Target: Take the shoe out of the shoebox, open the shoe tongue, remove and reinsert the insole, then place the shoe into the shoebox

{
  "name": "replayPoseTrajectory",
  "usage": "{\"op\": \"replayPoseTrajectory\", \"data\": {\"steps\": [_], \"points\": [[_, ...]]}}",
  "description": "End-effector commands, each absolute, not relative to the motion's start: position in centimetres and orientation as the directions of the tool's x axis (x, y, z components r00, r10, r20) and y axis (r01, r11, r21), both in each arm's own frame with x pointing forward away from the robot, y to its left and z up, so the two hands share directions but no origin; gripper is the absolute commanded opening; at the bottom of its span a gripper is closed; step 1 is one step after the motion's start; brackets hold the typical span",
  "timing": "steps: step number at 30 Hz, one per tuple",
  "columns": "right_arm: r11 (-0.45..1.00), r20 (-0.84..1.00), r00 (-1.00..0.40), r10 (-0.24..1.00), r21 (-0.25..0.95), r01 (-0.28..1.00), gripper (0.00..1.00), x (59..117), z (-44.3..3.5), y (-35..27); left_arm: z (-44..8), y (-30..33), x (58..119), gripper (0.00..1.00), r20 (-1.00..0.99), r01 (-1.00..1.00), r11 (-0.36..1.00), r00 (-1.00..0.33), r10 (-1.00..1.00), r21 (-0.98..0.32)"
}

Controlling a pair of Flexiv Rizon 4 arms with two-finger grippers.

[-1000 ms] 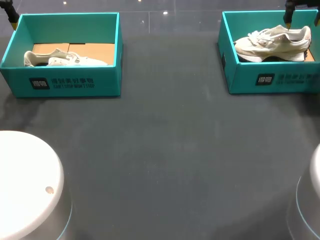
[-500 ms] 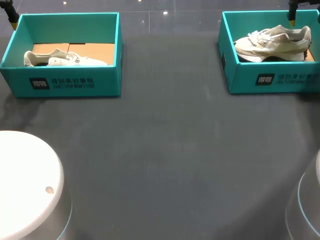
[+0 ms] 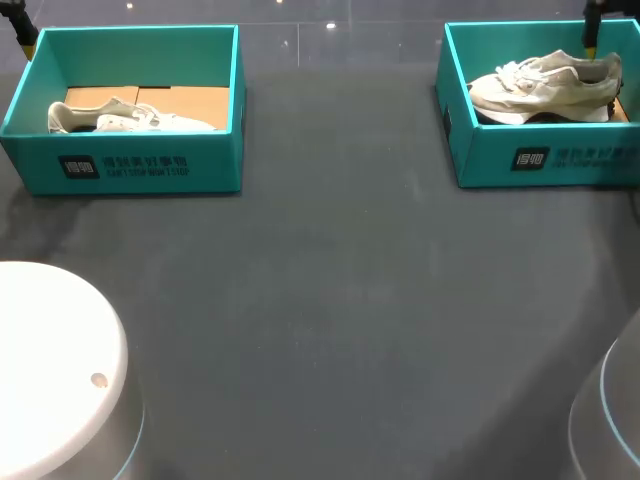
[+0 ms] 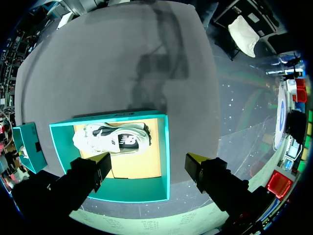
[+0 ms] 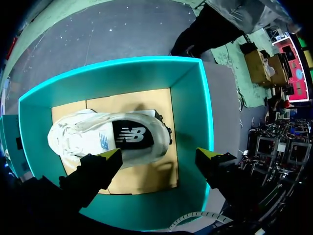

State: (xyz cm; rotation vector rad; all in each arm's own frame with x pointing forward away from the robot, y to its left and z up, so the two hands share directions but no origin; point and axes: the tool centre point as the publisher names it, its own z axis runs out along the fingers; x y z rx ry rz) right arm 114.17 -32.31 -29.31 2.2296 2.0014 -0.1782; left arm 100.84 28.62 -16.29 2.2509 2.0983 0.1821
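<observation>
The left fingers (image 4: 101,160) are spread wide with nothing between them. They hang above the left shoebox (image 4: 165,147): one tip sits over its inside, the other out past its side wall, over the bench (image 4: 122,58). Ahead of the fingers, inside the box, the left shoe (image 4: 115,139) lies on its side on the cardboard floor (image 4: 146,161), against the wall farthest from the fingers. In the head view the same fingers (image 3: 22,38) show at the far outer corner of this shoebox (image 3: 120,165), and the pale shoe (image 3: 130,120) lies low inside it.

The right fingers (image 5: 111,155) are also spread wide and grip nothing. They hang over the right shoebox (image 5: 205,112), one tip above the edge of the right shoe (image 5: 112,137) and the other above the box's side wall. The shoe lies on its side just ahead of the fingers, on a cardboard liner (image 5: 146,105), with its length across the gap between them. In the head view these fingers (image 3: 590,40) stand at the far wall of that shoebox (image 3: 540,160), close to the heel end of the shoe (image 3: 545,85).

Both boxes sit well apart near the far edge of the dark bench (image 3: 340,300).
</observation>
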Motion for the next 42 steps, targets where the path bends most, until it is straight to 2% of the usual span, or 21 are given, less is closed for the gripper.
{"op": "replayPoseTrajectory", "data": {"steps": [1,3,7,11,16,22,32,38,42], "points": [[-0.112,-0.175,0.111,0.978,0.0,0.994,0.95,114.8,-30.2,-32.3,-16.2,28.6,100.7,1.0,0.048,0.989,-0.074,0.068,0.997,0.125],[-0.112,-0.173,0.111,0.979,0.0,0.994,0.85,114.7,-30.5,-32.4,-16.2,28.6,100.7,1.0,0.048,0.989,-0.074,0.068,0.997,0.125],[-0.107,-0.166,0.107,0.98,0.006,0.994,0.78,114.7,-31.0,-32.6,-16.2,28.6,100.7,1.0,0.048,0.989,-0.074,0.068,0.997,0.125],[-0.105,-0.155,0.107,0.982,0.017,0.994,0.76,114.9,-31.4,-32.9,-16.2,28.6,100.7,1.0,0.048,0.989,-0.074,0.068,0.997,0.125],[-0.111,-0.148,0.113,0.983,0.021,0.994,0.69,115.1,-32.4,-33.6,-16.2,28.6,100.7,1.0,0.048,0.989,-0.074,0.068,0.997,0.125],[-0.11,-0.142,0.11,0.984,0.01,0.994,0.5,115.4,-33.8,-33.8,-16.2,28.6,100.7,1.0,0.048,0.989,-0.074,0.068,0.997,0.125],[-0.111,-0.135,0.109,0.985,-0.003,0.994,0.5,115.8,-35.2,-33.8,-16.2,28.6,100.7,1.0,0.048,0.989,-0.074,0.068,0.997,0.125],[-0.11,-0.131,0.107,0.986,-0.016,0.994,0.54,115.9,-36.1,-33.9,-16.2,28.6,100.7,1.0,0.048,0.989,-0.074,0.068,0.997,0.125],[-0.112,-0.13,0.108,0.986,-0.021,0.993,0.65,115.9,-36.4,-34.0,-16.2,28.6,100.7,1.0,0.048,0.989,-0.074,0.068,0.997,0.125]]}}
